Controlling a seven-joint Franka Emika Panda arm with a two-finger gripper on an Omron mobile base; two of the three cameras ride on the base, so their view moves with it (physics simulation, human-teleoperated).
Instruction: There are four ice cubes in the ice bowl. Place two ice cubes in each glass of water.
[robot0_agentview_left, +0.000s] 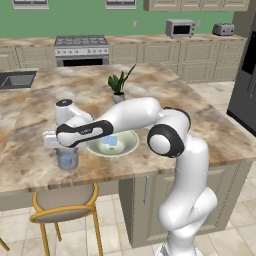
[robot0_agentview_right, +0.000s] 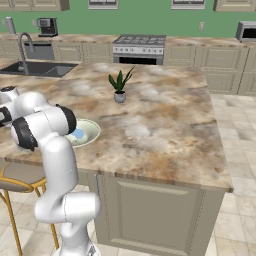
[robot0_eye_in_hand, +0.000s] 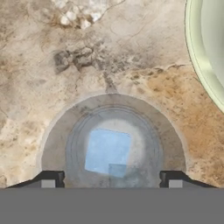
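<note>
One short clear tumbler of bluish water (robot0_eye_in_hand: 113, 144) sits directly beneath the pincer (robot0_eye_in_hand: 112, 177), seen straight down from the hand view, with its round rim spreading out to both sides of the two small dark fingertips (robot0_eye_in_hand: 49, 178). The tips stand wide apart, one at each side of the glass, with nothing between them; they grip nothing. Inside the tumbler, just ahead of the tips and between them, lies one light-blue translucent ice cube (robot0_eye_in_hand: 107, 150), with the corner of a second, fainter cube (robot0_eye_in_hand: 117, 170) overlapping its near edge.

From the left base view the white arm rises from the floor beside the island, bends at a dark elbow joint, and reaches out low and level across the brown marbled stone counter (robot0_agentview_left: 200, 115). Its forearm ends in a wrist turned straight down, so the hand hangs vertically over the glass (robot0_agentview_left: 67, 158) near the counter's front edge.

Off to one side of the pincer, just beside the glass but apart from it, rests the wide shallow cream-green ice bowl (robot0_agentview_left: 129, 146), with pale blue ice (robot0_agentview_left: 111, 141) showing in its middle. Beyond the bowl, well away from the hand, stands a small grey pot with a green plant (robot0_agentview_left: 118, 86).
</note>
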